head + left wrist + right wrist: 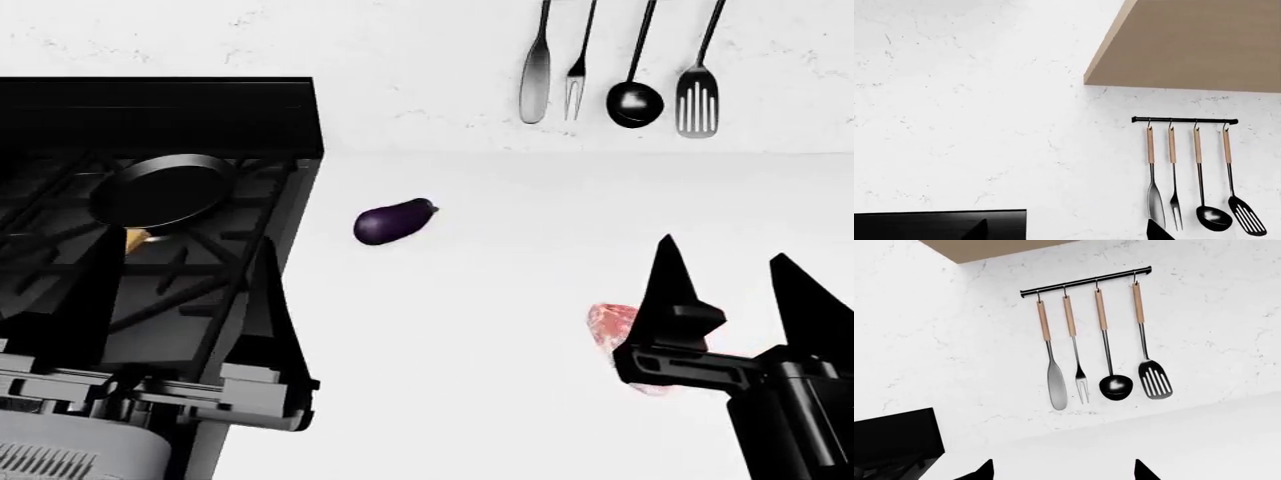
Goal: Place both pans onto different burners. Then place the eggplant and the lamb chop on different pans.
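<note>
Two grippers are mine, and both show in the head view. My right gripper [731, 270] stands with its two black fingers spread wide apart and nothing between them; in the right wrist view only the two fingertips [981, 471] poke in at the frame's edge. Just behind the near finger, partly hidden by it, lies the lamb chop [611, 325] on the white counter [534, 300]. I cannot tell whether the finger touches it.

My left gripper [180, 300] hangs over the stove [160, 110], its long dark fingers apart and empty as far as I can see. Beyond it, on the grates toward the back of the stove, sits one pan [160, 190], round and black, with a bit of pale wooden handle [138, 238] pointing toward me. The burner beneath it is hidden. I see only this one pan.

Between the two arms the eggplant [394, 221] lies alone on the counter, just off the stove's right edge, with bare white surface all around it and open counter stretching to the back wall.

On that marble wall [954, 340] a black rail [1085, 280] carries four utensils with wooden grips: a spatula-knife [1057, 385], a fork [1081, 385], a ladle [1115, 386] and a slotted turner [1155, 380]. A tan hood or cabinet [1194, 45] juts out above. No writing or labels can be read anywhere.
</note>
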